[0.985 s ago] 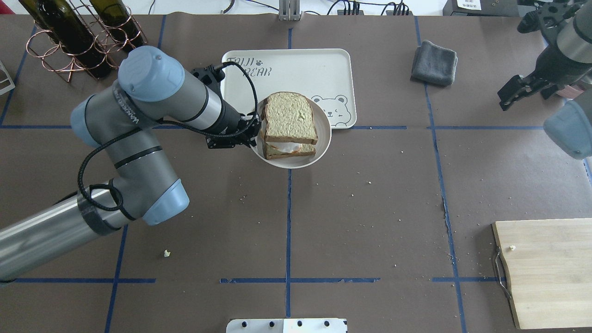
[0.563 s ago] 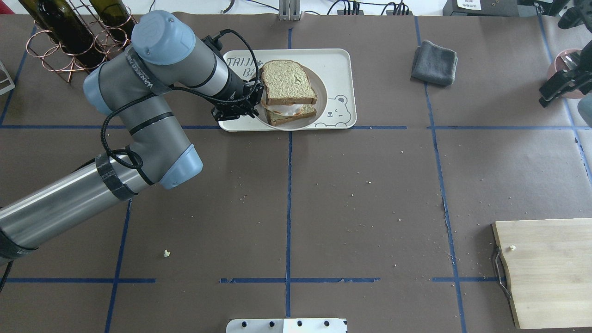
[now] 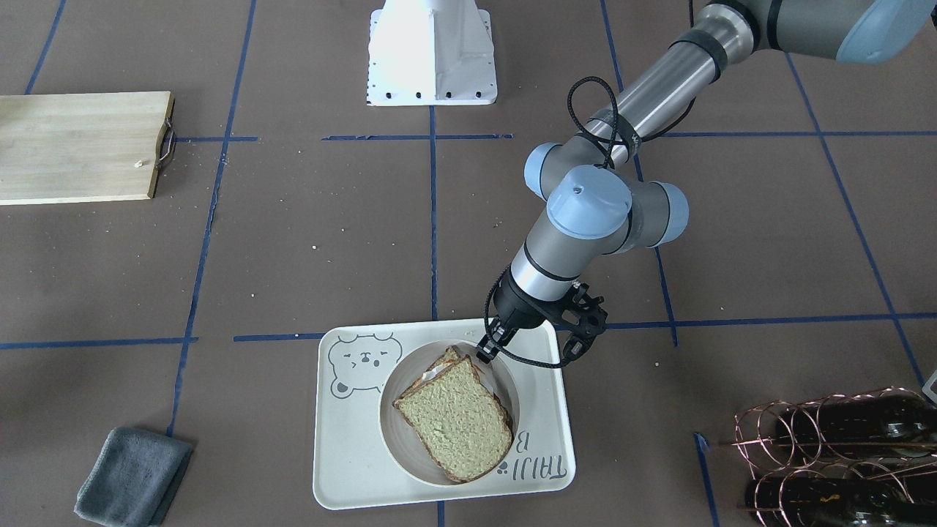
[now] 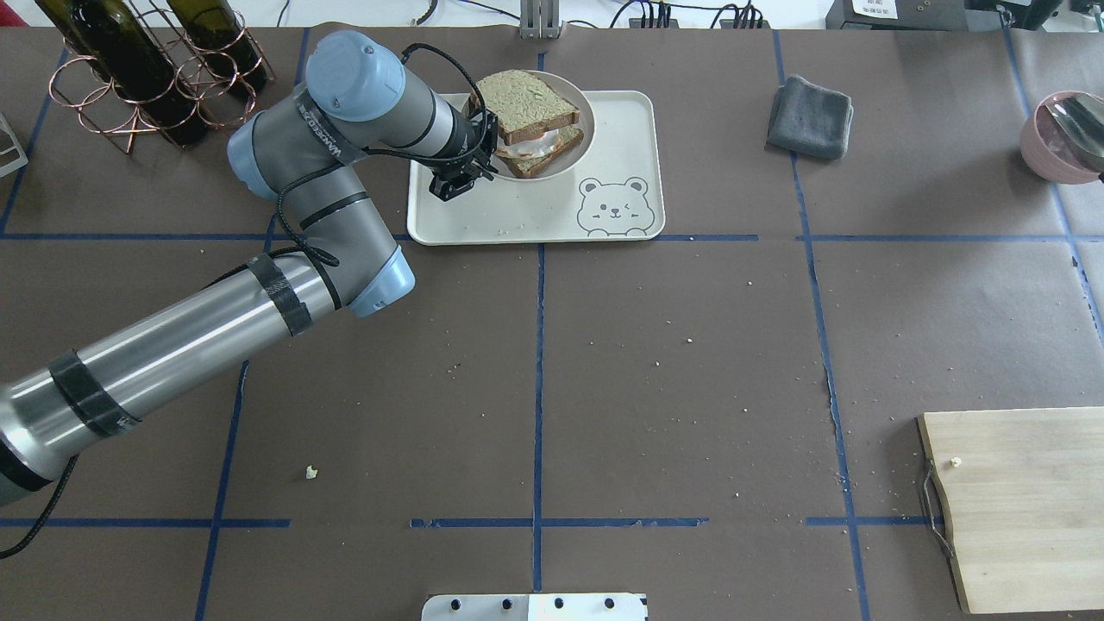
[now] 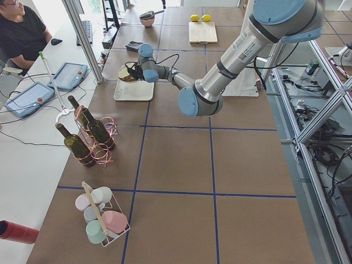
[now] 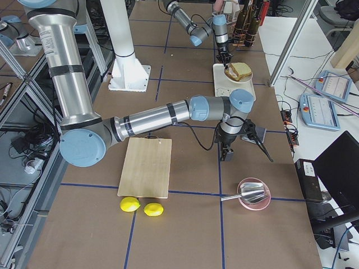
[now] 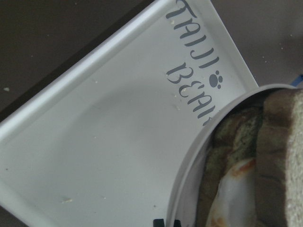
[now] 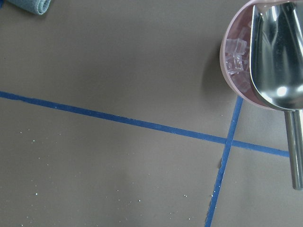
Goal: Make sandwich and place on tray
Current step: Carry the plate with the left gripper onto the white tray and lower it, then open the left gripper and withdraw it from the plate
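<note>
Bright, even, diffuse light in the fixed views; brown bench [image 4: 690, 345] matte throughout. Shadows soft, faint. Overhead view sharp; far strip at top blown out white. Left wrist view: tray [image 7: 118, 142] carries soft grey shadow at centre; plate [image 7: 187, 161] rim and bread [image 7: 279, 142] at right edge blurred, out of focus. Right wrist view: scoop [image 8: 274, 47] shows hard white highlights; dim shadow left of bowl [image 8: 229, 71]. Side views: wide-angle bend toward edges, far things small, soft.
</note>
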Controlling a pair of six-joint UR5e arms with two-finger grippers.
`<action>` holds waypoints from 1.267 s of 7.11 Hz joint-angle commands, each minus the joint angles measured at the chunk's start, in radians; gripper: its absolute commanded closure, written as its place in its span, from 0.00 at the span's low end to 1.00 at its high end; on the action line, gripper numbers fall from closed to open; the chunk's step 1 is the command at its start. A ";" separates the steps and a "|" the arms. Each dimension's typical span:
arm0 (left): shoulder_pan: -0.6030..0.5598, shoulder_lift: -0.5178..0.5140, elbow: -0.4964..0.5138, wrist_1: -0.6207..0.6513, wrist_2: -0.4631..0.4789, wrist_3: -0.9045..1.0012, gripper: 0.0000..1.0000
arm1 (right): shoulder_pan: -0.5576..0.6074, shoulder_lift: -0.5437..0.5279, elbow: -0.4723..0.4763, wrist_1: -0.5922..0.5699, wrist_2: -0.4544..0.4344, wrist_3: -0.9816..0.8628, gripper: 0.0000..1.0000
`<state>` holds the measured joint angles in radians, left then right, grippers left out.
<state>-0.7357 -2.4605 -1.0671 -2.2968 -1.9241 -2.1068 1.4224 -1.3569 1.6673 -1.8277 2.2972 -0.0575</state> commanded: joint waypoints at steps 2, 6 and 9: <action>0.036 -0.012 0.013 -0.009 0.050 0.008 0.68 | 0.018 -0.037 -0.003 0.138 0.002 0.002 0.00; 0.016 0.250 -0.359 0.081 0.050 0.420 0.00 | 0.029 -0.057 0.009 0.140 -0.002 0.001 0.00; -0.117 0.385 -0.658 0.430 0.011 1.035 0.00 | 0.102 -0.140 0.012 0.140 0.048 0.001 0.00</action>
<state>-0.7916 -2.1129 -1.6230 -2.0275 -1.8906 -1.3398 1.4907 -1.4552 1.6787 -1.6874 2.3131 -0.0563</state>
